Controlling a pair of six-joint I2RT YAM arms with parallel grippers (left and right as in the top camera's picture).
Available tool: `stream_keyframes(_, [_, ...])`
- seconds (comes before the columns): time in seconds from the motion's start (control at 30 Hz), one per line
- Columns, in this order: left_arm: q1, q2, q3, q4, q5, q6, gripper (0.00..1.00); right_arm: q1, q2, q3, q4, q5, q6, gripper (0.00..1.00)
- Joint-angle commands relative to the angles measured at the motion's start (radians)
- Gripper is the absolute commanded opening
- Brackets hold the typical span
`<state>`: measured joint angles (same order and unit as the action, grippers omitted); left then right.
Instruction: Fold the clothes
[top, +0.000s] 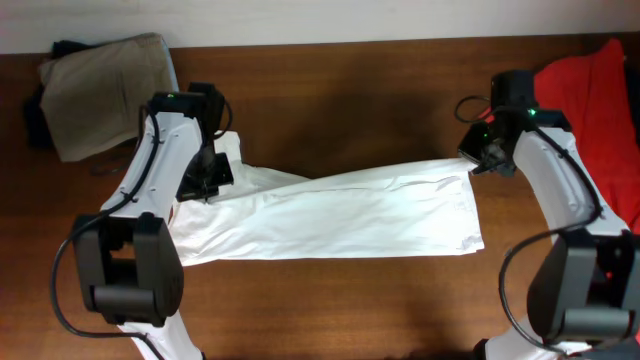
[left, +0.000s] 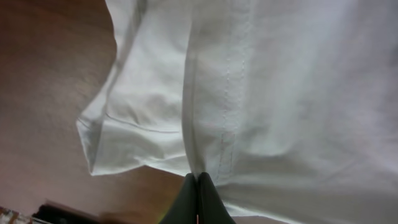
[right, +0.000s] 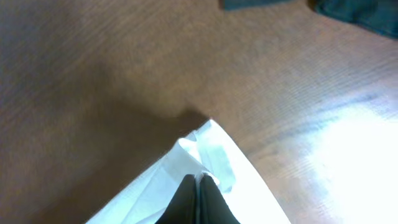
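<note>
Table: we see one brown wooden tabletop (top: 340, 90) filling nearly the whole overhead view, its grain running from left to right.
Far edge: along the top of the overhead view we find a pale strip (top: 300, 20) beyond the table's back edge; we cannot tell whether it is wall or floor.
Light: in the right wrist view we note a bright patch (right: 354, 143) of glare on the wood at the right, washing out the grain.
Shadow: we see a soft dark shadow (right: 124, 118) on the wood left of centre in the same view.
Left wrist view: we see the wood blurred and reddish-brown at the left.
</note>
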<state>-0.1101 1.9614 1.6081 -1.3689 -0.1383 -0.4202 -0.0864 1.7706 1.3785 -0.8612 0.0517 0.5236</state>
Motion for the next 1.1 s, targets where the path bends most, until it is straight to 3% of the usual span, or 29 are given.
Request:
stream_keyframes(0.0, [0.012,-0.017,-0.064,0.005,-0.006,-0.039,0.0,-0.028,-0.047,0.015,-0.071,0.067,0.005,0.04])
stream_keyframes(0.37, [0.012,-0.016,-0.248,0.146,0.004,-0.039,0.01,-0.024,-0.035,0.011,-0.212,0.061,0.005,0.04])
stream_keyframes(0.53, [0.012,-0.016,-0.274,0.149,0.004,-0.039,0.01,-0.024,-0.023,-0.054,-0.195,0.058,0.009,0.04])
stream_keyframes(0.57, [0.012,-0.016,-0.279,0.154,0.004,-0.039,0.03,-0.024,-0.023,-0.084,-0.174,0.057,0.01,0.04])
stream_keyframes(0.63, [0.012,-0.015,-0.284,0.156,0.004,-0.039,0.21,-0.024,-0.023,-0.134,-0.143,0.058,0.036,0.04])
stream_keyframes(0.9, [0.012,-0.015,-0.284,0.153,0.013,-0.039,0.23,-0.024,-0.023,-0.219,-0.089,0.058,0.062,0.04])
stream_keyframes(0.97, [0.012,-0.015,-0.284,0.153,0.026,-0.039,0.23,-0.024,-0.023,-0.219,-0.089,0.058,0.061,0.09])
stream_keyframes(1.07, [0.012,-0.015,-0.284,0.147,0.026,-0.039,0.2,-0.024,-0.023,-0.224,-0.1,0.058,0.061,0.09])
